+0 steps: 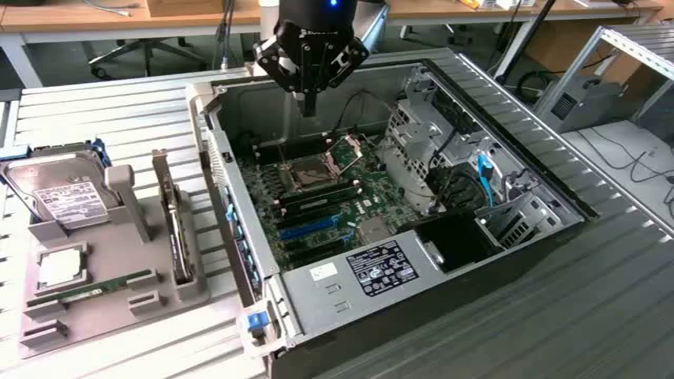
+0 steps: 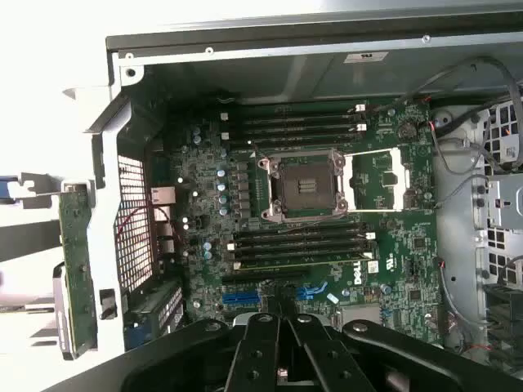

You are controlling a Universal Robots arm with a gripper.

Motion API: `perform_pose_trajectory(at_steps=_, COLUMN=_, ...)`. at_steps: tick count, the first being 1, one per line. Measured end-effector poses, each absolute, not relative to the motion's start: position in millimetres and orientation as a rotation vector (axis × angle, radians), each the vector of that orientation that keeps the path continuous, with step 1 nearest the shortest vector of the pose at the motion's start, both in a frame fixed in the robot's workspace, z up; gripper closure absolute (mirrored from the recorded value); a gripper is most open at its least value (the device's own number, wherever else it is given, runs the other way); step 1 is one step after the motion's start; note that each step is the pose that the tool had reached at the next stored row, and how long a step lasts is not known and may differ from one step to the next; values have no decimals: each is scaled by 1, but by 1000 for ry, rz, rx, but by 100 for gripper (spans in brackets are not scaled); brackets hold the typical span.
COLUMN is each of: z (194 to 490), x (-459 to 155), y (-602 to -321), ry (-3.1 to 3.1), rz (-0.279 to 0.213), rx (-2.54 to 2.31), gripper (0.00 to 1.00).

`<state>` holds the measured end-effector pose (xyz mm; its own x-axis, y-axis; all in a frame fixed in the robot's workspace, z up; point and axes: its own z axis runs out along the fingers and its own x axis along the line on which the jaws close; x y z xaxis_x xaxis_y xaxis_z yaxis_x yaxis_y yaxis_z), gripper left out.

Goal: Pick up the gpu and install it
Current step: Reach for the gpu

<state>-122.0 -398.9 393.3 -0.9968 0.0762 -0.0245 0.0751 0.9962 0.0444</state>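
- Pincer [image 1: 308, 106] closed, empty, above the open computer case [image 1: 263, 106].
- The gpu [image 1: 175, 225] stands on edge in a grey holder [image 1: 106, 254] on the slatted metal bench [image 1: 95, 103].
- Wooden desks [image 1: 63, 16] and an office chair [image 1: 137, 51] stand behind.

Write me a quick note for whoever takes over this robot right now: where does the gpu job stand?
Gripper: shut and empty, hanging over the open computer case, above the motherboard.
Gpu: standing on edge in the grey holder at the exterior view's left, outside the case, untouched.
Done: nothing that shows yet.
Left: the gpu is not yet picked up and not yet installed.
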Motion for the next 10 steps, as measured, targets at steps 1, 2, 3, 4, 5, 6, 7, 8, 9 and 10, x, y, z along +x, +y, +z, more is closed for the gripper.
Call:
perform_pose_trajectory(at_steps=1, z=393, x=-122, y=-399, ry=3113, rz=68, rx=118, gripper=89)
perform_pose_trajectory(at_steps=2, z=393, x=-122, y=-399, ry=3112, rz=68, rx=118, gripper=89)
perform_pose_trajectory(at_steps=3, z=393, x=-122, y=-399, ry=3113, rz=68, rx=118, gripper=89)
perform_pose_trajectory(at_steps=4, z=393, x=-122, y=-399, ry=3112, rz=68, rx=118, gripper=89)
perform_pose_trajectory(at_steps=5, z=393, x=-122, y=-399, ry=3113, rz=68, rx=118, gripper=89)
perform_pose_trajectory(at_steps=6, z=393, x=-122, y=-399, ry=3113, rz=68, rx=118, gripper=89)
perform_pose_trajectory(at_steps=7, z=393, x=-122, y=-399, ry=3112, rz=68, rx=118, gripper=89)
perform_pose_trajectory(at_steps=8, z=393, x=-122, y=-399, ry=3113, rz=68, rx=118, gripper=89)
perform_pose_trajectory(at_steps=9, z=393, x=-122, y=-399, ry=3112, rz=68, rx=118, gripper=89)
perform_pose_trajectory(at_steps=10, z=393, x=-123, y=-399, ry=3112, rz=68, rx=118, gripper=89)
